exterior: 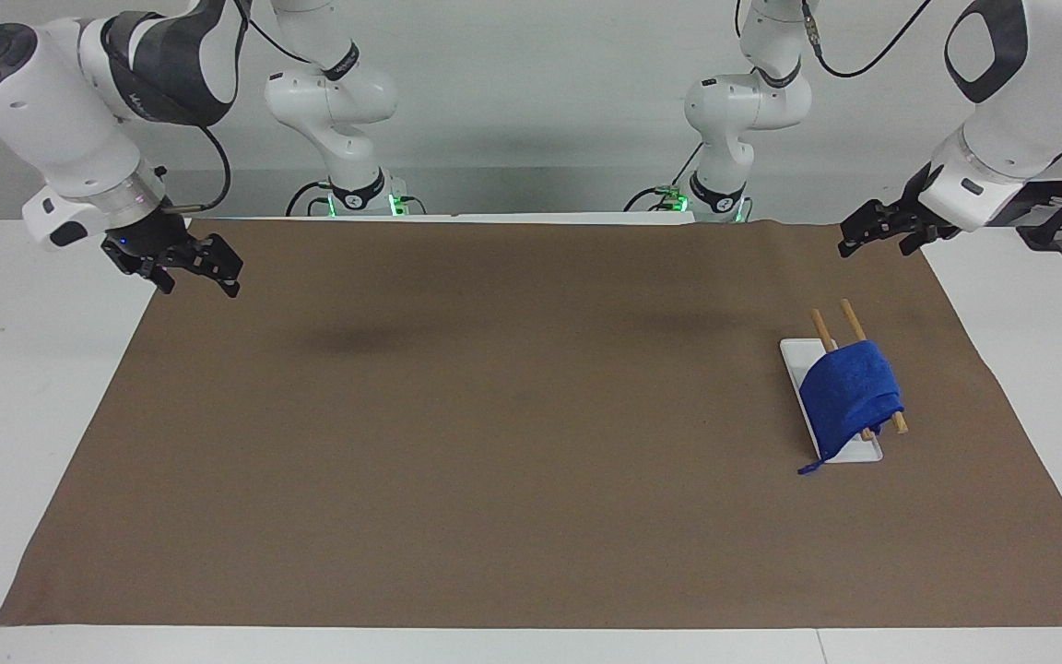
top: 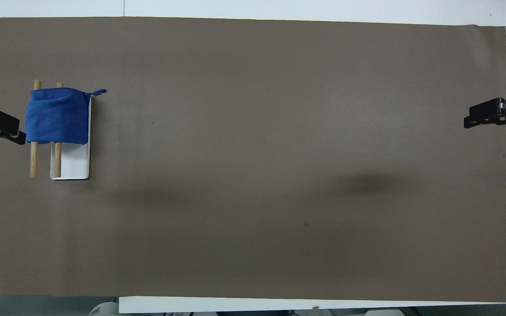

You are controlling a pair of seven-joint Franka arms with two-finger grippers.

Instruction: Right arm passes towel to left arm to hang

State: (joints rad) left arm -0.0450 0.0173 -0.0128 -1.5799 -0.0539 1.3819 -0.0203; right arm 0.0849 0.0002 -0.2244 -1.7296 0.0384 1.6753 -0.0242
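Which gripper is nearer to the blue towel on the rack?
The left. The left gripper hangs open above the mat at the towel's end of the table; the right gripper hangs open over the mat's edge at the right arm's end.

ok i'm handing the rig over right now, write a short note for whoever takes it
Left gripper: open, empty, raised over the mat's edge at the left arm's end, nothing touched.
Right gripper: open, empty, raised over the mat's edge at the right arm's end.
Towel: draped over the two wooden bars of the rack at the left arm's end; its loop hangs to the mat.
Done: handover and hanging, by the look of it.
Left: nothing visible; perhaps parking the arms.
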